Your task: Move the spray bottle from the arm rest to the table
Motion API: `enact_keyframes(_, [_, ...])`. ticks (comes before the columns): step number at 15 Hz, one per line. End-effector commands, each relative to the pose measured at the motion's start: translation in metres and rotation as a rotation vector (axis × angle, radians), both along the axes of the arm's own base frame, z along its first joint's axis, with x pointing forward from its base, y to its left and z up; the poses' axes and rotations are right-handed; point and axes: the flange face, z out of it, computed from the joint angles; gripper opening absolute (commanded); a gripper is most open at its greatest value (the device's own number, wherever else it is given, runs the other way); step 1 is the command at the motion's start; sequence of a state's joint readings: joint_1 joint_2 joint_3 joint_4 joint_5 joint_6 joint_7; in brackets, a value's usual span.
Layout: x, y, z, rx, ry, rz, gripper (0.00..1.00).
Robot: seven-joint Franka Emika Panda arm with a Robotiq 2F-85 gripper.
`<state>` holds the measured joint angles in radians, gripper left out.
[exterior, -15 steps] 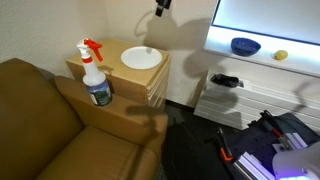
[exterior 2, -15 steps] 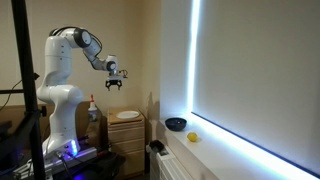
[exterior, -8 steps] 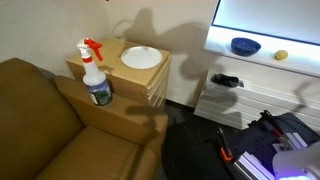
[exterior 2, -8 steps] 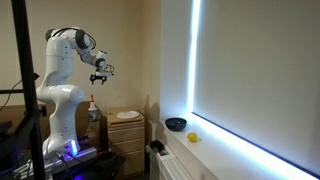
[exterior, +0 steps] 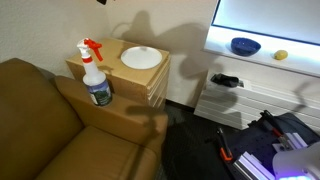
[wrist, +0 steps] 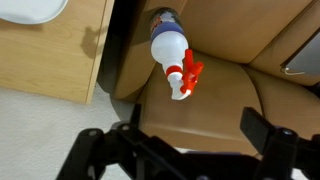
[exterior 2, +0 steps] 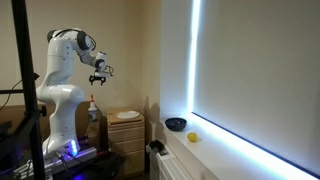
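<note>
Your hand (exterior 2: 98, 76) hangs high over the arm rest (exterior: 115, 115), fingers (wrist: 92, 148) spread wide and empty, placed for a straight drop onto the spray bottle (exterior: 96, 75) standing upright there. Its destination, the white window sill (exterior: 262, 57), lies well apart.

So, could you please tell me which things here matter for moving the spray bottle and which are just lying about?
For the job: spray bottle, arm rest, white window sill, open gripper.
Just lying about: wooden side table, white plate, blue bowl, small yellow object, black object.
</note>
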<state>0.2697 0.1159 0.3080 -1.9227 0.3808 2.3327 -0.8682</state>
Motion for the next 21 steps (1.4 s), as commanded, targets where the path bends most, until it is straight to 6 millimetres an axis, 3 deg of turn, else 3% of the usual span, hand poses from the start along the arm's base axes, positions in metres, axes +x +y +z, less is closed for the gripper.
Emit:
enact_keyframes(1, [0.018, 0.041, -0.027, -0.030, 0.037, 0.018, 1.00])
enact_keyframes(6, [0.036, 0.097, -0.064, -0.154, 0.090, -0.004, 1.00])
enact_keyframes(7, [0.022, 0.081, -0.058, -0.116, 0.062, 0.013, 1.00])
enact_keyframes(9, [0.024, 0.089, -0.067, -0.119, 0.074, 0.011, 1.00])
enact_keyframes(11, [0.025, 0.088, -0.063, -0.117, 0.070, 0.009, 1.00])
enact_keyframes(17, [0.011, 0.133, -0.092, -0.087, 0.130, 0.083, 1.00])
enact_keyframes(18, [0.008, 0.121, -0.082, -0.097, 0.110, 0.064, 1.00])
enact_keyframes(21, [0.006, 0.126, -0.087, -0.096, 0.117, 0.072, 1.00])
